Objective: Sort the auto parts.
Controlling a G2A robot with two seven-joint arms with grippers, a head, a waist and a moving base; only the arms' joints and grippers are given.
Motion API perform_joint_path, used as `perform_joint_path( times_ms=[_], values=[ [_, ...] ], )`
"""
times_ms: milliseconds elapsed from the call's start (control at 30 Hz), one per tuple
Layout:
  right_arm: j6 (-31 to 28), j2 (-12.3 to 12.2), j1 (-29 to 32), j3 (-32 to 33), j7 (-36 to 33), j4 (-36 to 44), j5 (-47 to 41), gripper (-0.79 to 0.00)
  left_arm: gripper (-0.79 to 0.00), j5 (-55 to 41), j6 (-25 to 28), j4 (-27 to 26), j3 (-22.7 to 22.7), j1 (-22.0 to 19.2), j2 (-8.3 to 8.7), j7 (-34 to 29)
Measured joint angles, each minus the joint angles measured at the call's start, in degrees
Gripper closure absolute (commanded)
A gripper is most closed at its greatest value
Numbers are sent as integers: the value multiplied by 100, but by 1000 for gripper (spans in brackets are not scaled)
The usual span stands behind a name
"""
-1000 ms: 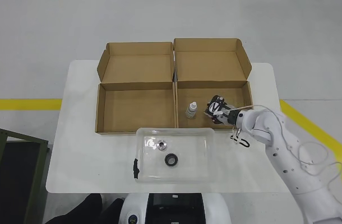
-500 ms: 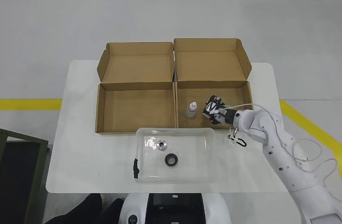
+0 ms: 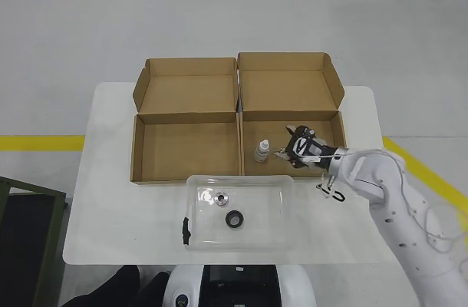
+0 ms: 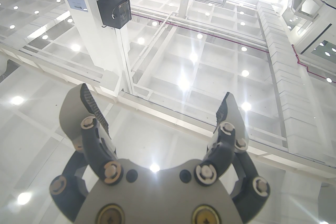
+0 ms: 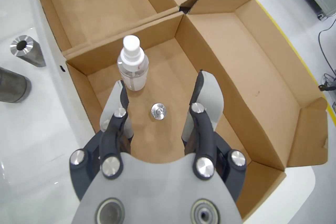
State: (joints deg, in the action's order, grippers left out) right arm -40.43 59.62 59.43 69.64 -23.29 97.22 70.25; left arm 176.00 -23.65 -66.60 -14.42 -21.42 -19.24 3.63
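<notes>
My right gripper [image 5: 161, 83] [image 3: 292, 147] hangs open above the right cardboard box [image 5: 262, 72] [image 3: 326, 127]. On the box floor, between and below its fingers, lies a small round silver metal part [image 5: 158, 111]. A clear spray bottle with a white cap [image 5: 132, 67] [image 3: 262, 150] stands upright just beyond the gripper, near the box's corner. Two grey metal cylinders [image 5: 26, 50] [image 5: 11, 87] sit in the clear tray [image 3: 272, 230]; from above they are a silver part [image 3: 221, 199] and a dark ring [image 3: 234, 219]. My left gripper [image 4: 157, 101] is open, holds nothing and points at the ceiling.
The left cardboard box [image 3: 186, 150] holds nothing and adjoins the right one, both with lids folded back. A small black piece [image 3: 186, 230] rests at the tray's left edge. The white table [image 3: 111, 192] has bare room at either side of the boxes.
The right gripper, nearly shut a moment ago over the right box, has spread its fingers, and the small silver part now lies free on the box floor.
</notes>
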Motion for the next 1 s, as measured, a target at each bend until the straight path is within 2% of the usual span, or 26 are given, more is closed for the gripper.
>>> perform_joint_path(
  times_ms=[200,433,733,1000],
  values=[
    [-200,-93,617,316,-128,942,-181,-514,-785,0,0,0,0,0,0,0],
    [-496,-127,1167,162,-42,1641,-317,-533,-785,0,0,0,0,0,0,0],
    [-633,-118,1333,-320,-97,1820,115,-557,-785,0,0,0,0,0,0,0],
    [-612,-62,1251,-844,146,1714,576,-582,-785,0,0,0,0,0,0,0]
  ],
)
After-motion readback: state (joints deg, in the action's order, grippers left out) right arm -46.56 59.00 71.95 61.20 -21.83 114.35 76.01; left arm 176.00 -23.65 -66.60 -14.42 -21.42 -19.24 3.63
